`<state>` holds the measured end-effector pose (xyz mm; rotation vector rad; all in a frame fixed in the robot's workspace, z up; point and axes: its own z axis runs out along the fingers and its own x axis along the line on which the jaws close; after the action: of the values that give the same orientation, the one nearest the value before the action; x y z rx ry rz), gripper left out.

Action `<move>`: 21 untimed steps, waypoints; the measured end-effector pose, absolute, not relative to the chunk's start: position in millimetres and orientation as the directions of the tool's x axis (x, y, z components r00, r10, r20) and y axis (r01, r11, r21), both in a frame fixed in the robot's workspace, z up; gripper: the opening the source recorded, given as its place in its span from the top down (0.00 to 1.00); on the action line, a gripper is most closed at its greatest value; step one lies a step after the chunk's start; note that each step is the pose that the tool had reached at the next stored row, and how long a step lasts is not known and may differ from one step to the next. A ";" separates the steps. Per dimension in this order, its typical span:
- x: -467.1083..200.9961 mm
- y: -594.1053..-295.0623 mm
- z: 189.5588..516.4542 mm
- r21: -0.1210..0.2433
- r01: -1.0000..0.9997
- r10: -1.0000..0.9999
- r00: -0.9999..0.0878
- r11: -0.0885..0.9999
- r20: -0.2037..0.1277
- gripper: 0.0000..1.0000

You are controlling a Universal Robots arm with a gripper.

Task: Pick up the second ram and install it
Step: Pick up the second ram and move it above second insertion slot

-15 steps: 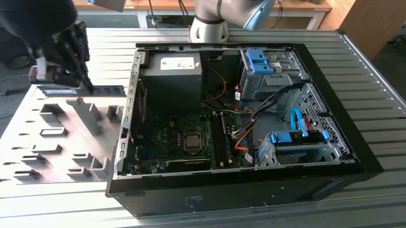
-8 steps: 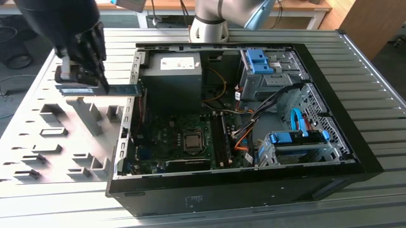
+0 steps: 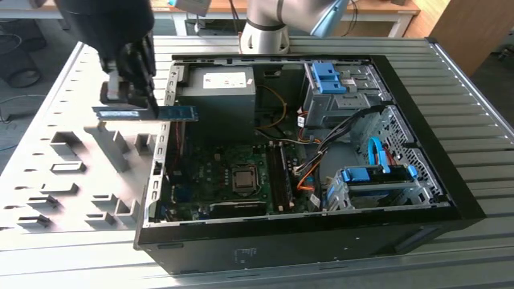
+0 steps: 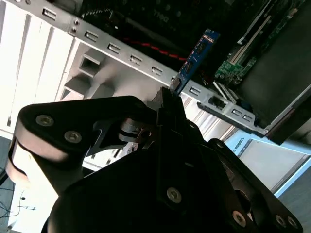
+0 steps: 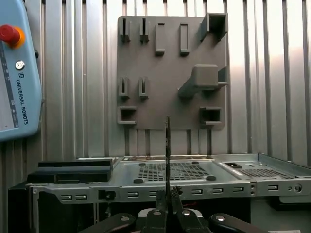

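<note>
My gripper (image 3: 129,101) hangs over the left wall of the open computer case (image 3: 418,180) in the exterior view, shut on the second ram (image 3: 161,113). The ram is a thin dark stick with a blue label, held level and lengthwise, its free end reaching over the case's edge. It runs out from the fingers in the second wrist view (image 4: 194,56) toward the case's inside. It stands edge-on above the gripper (image 5: 167,201) in the first wrist view (image 5: 167,155). The motherboard's long memory slots (image 3: 280,174) lie lower in the case, beside the processor socket (image 3: 243,179).
A grey fixture plate (image 3: 72,174) with raised blocks lies on the slatted table at the exterior view's left of the case. Inside the case are a power supply (image 3: 216,90), blue drive cages (image 3: 325,78) and loose cables (image 3: 374,153). A teach pendant (image 5: 14,73) lies beside the plate.
</note>
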<state>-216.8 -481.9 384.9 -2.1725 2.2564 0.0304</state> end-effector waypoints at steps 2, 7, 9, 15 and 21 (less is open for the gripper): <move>-210.3 -481.3 384.6 0.008 -0.999 -0.999 -0.038 0.038 -0.020 0.86; -194.0 -480.0 383.5 0.009 -0.999 -0.999 -0.038 0.038 -0.020 0.86; -187.9 -479.5 383.1 0.010 -0.999 -0.999 -0.038 0.038 -0.020 0.86; -170.5 -478.2 381.9 0.011 -0.999 -0.999 -0.038 0.038 -0.020 0.86; -152.9 -476.9 380.6 0.012 -0.999 -0.999 -0.038 0.038 -0.020 0.86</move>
<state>-152.9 -476.9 380.6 -2.1747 2.2588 0.0354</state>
